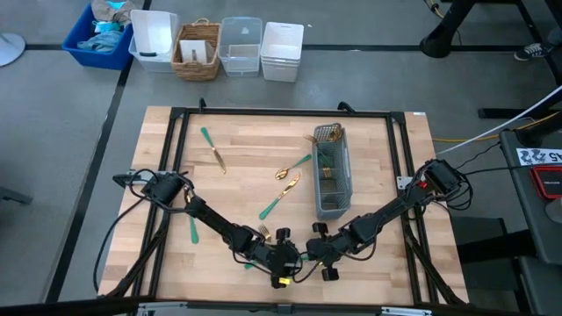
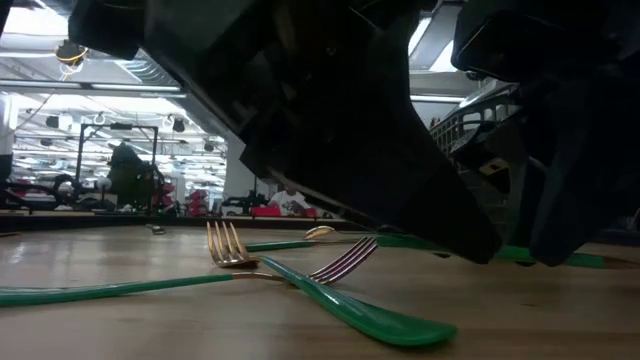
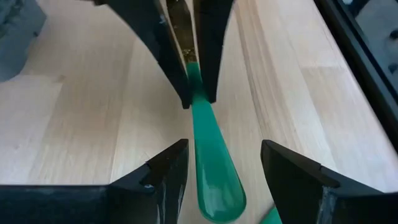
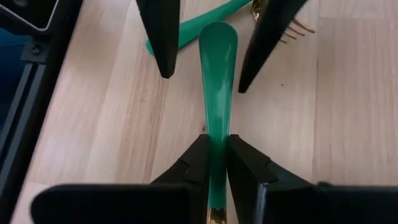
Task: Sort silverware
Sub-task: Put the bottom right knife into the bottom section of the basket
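At bottom centre, the right gripper point(image 4: 214, 158) is pinching a teal-handled utensil point(image 4: 217, 74); the left gripper point(image 3: 224, 171) is gaping open around it, handover nearly done; next, probably carrying it to the caddy point(image 1: 331, 171).

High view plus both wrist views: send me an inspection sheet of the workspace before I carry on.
Surface: light wooden tabletop in a black frame.
Job's things: gold-headed, teal-handled silverware lies loose mid-table. One piece is toward the far left corner. Two forks lie near the pincers. Some pieces sit in the grey mesh rectangular caddy.
Clutter: nothing seen.
Grippers: right pincer is shut on one teal handle. Left pincer is open astride that handle's end.
Cables: black leads run along the left arm. White cable lies off the table's right side.
Surroundings: blue, white and clear bins and a wicker basket stand beyond the far edge.
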Robot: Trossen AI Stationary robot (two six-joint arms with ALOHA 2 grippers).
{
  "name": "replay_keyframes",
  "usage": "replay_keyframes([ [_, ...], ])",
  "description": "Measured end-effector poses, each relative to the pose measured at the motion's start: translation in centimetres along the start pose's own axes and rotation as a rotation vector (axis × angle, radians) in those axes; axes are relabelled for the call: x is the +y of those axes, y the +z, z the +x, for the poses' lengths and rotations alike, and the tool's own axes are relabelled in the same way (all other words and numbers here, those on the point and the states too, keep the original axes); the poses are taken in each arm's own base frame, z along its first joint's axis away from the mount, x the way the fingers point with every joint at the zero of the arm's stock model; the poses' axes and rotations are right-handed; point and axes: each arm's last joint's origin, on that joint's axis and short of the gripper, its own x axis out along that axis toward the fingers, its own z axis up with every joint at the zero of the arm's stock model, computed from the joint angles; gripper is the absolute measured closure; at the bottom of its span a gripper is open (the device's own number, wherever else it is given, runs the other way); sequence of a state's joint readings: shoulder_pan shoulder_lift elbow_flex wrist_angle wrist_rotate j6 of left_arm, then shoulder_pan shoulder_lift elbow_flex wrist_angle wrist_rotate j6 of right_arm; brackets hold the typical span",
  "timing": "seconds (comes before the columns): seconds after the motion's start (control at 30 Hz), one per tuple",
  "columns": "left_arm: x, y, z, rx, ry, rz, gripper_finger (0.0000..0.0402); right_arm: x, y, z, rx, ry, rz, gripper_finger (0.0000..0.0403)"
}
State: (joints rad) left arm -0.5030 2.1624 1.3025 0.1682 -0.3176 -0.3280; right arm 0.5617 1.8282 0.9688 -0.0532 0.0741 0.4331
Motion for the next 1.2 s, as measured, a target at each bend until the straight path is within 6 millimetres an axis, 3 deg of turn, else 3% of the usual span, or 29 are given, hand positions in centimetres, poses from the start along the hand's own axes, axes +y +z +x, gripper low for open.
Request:
replay_keyframes([
  [0.47,0.10,0.02,0.00,-0.007,0.035,0.176,0.0208,0.03,-0.01,0.00,0.007,0.014,0.060,0.0355],
  [1.2,0.74,-0.09,0.17,0.023,0.049,0.175,0.0208,0.03,-0.01,0.00,0.006,0.014,0.086,0.0355],
])
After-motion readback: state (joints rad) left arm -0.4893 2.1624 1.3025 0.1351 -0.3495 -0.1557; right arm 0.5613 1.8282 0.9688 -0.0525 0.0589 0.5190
